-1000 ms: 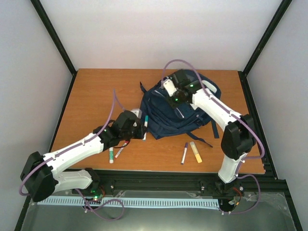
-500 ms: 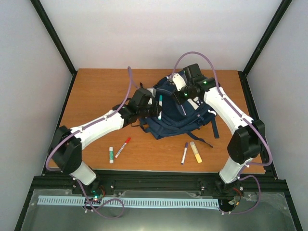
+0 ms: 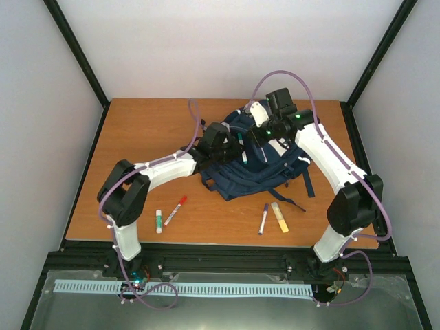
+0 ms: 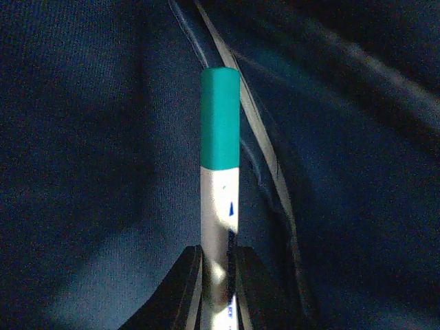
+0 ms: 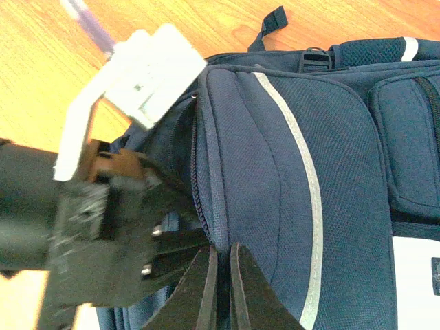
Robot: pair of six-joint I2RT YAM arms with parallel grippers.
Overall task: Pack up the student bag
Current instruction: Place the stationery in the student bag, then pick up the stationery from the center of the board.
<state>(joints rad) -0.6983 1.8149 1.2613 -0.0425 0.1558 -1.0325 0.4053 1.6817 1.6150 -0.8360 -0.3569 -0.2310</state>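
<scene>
Both grippers meet over the top of the bag [image 3: 256, 165], which lies on the table [image 3: 137, 130] to the right of the middle, its back side near the far edge.

The left gripper [image 4: 218, 256] is closed tight on a white marker [image 4: 220, 172] with a green cap, and the cap points up against the dark blue cloth. The right gripper [image 5: 223, 249] has its jaws almost together and pinches the edge of the bag's front panel beside the zipper. In the right wrist view the left arm's head is just beside these fingers, so little room is between them. A glue stick [image 3: 159, 220], a red pen [image 3: 176, 210], a purple pen [image 3: 264, 218] and a yellow pen [image 3: 280, 216] lie between the bag and the near table edge, well apart from both grippers.
</scene>
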